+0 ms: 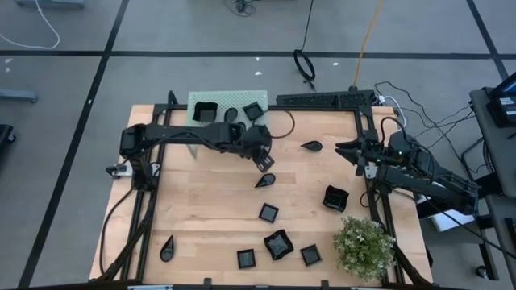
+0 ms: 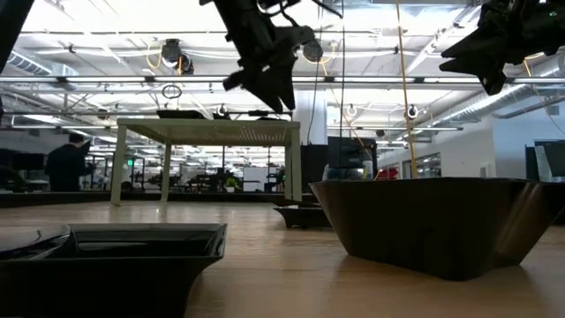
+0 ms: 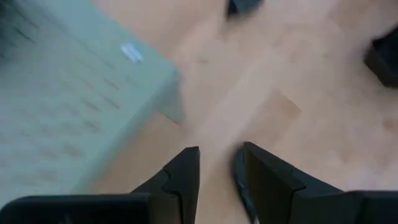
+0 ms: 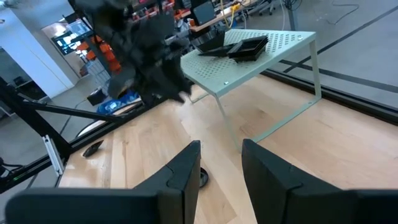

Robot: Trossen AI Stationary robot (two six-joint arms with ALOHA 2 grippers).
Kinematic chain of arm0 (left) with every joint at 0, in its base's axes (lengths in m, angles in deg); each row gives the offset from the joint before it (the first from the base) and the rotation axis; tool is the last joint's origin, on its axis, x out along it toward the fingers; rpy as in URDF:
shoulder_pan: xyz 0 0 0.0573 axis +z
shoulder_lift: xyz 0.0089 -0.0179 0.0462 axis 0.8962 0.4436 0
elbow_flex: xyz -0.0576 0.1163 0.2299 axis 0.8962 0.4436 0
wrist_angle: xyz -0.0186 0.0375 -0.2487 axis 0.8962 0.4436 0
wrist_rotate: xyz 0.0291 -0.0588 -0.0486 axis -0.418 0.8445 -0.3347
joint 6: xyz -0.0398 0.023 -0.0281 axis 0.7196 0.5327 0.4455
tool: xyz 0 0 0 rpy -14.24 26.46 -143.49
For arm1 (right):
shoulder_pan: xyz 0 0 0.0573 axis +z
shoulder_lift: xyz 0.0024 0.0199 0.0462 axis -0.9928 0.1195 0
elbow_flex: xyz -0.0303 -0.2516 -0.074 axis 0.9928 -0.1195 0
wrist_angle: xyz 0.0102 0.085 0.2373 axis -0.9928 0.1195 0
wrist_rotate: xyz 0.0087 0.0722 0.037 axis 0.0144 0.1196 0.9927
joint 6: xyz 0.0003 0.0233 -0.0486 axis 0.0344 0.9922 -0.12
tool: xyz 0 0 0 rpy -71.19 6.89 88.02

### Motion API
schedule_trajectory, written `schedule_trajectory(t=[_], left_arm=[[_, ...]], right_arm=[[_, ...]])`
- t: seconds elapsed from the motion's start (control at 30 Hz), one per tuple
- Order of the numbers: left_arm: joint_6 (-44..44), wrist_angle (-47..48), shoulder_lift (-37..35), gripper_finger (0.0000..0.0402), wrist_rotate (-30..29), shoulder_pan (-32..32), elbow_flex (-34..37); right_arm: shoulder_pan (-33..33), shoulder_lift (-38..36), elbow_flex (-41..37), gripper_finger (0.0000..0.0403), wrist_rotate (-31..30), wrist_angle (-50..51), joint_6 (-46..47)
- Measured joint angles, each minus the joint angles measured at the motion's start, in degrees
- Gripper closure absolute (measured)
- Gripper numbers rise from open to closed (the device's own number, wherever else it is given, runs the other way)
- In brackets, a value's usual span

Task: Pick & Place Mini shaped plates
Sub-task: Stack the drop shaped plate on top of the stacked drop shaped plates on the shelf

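Observation:
Several small glossy black plates lie flat on the wooden table (image 1: 210, 209): a teardrop one (image 1: 264, 180), another teardrop (image 1: 312, 147), square ones (image 1: 268, 213) (image 1: 334, 198) (image 1: 278, 244) and a leaf shape (image 1: 167, 248). Three more plates (image 1: 204, 111) (image 1: 232, 114) (image 1: 253, 111) rest on the green perforated platform (image 1: 222, 103). My left gripper (image 1: 264, 159) hangs open in the air just in front of the platform's near right corner, above and slightly beyond the nearer teardrop plate, with nothing between its fingers (image 3: 186, 174). My right gripper (image 1: 347, 151) waits open at the table's right side, held high.
A small potted plant (image 1: 364, 247) stands at the near right corner. The platform stands on thin legs (image 4: 314, 68) at the far edge. A black frame (image 1: 326, 100) borders the table's far right. In the low view two plates (image 2: 433, 221) (image 2: 124, 256) sit close to the camera.

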Motion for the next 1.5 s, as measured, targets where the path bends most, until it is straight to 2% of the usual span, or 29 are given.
schedule_trajectory(t=[0.13,0.43,0.63,1.33,1.5], left_arm=[[3.9,0.1,0.7,0.0277,3.7,-1.4,0.1],[9.2,-3.1,2.8,0.0277,5.6,-4.0,3.9],[10.4,-4.7,7.5,0.0277,6.0,-5.0,4.1],[12.1,-5.4,16.4,0.0277,3.5,-4.1,4.2],[8.6,-6.6,16.7,0.0278,3.1,-4.3,4.2]], right_arm=[[0.0,0.0,0.0,0.0298,0.0,0.0,0.0],[0.0,0.0,0.0,0.0298,0.0,0.0,0.0],[0.0,0.0,0.0,0.0298,0.0,0.0,0.0],[0.0,0.0,0.0,0.0298,0.0,0.0,0.0],[0.0,0.0,0.0,0.0298,0.0,0.0,0.0]])
